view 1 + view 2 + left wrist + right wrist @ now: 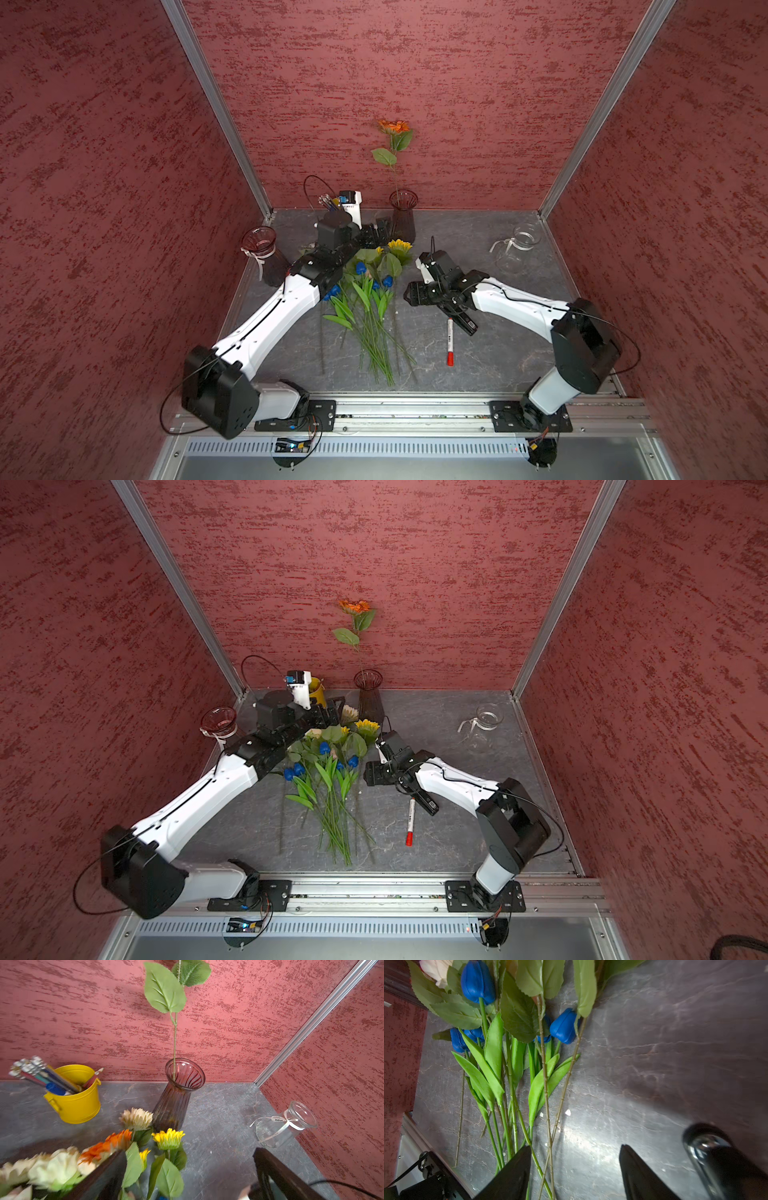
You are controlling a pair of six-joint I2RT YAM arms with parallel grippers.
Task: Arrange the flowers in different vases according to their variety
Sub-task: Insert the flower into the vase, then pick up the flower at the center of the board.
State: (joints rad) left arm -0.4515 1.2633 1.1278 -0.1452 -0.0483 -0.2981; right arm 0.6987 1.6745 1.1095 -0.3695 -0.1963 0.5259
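Looking down in both top views, I see one orange sunflower (392, 126) standing in the dark ribbed vase (403, 216) at the back of the counter (478, 353), the other flowers (370, 299) heaped mid-counter. From the left wrist, my left pincer (189, 1152) gapes empty beside cream, orange and yellow heads. From the right wrist, my right pincer (575, 1147) stands apart over long green stems of blue tulips (563, 1026).

Robot lab test booth: red textured wall panels (415, 62) framed by bare aluminium corner posts (216, 108), dark grey marbled surface (478, 353), two white-and-black arms (266, 320) bolted to slotted aluminium rail (415, 409), exposed wiring and circuit boards (291, 446) below front edge.
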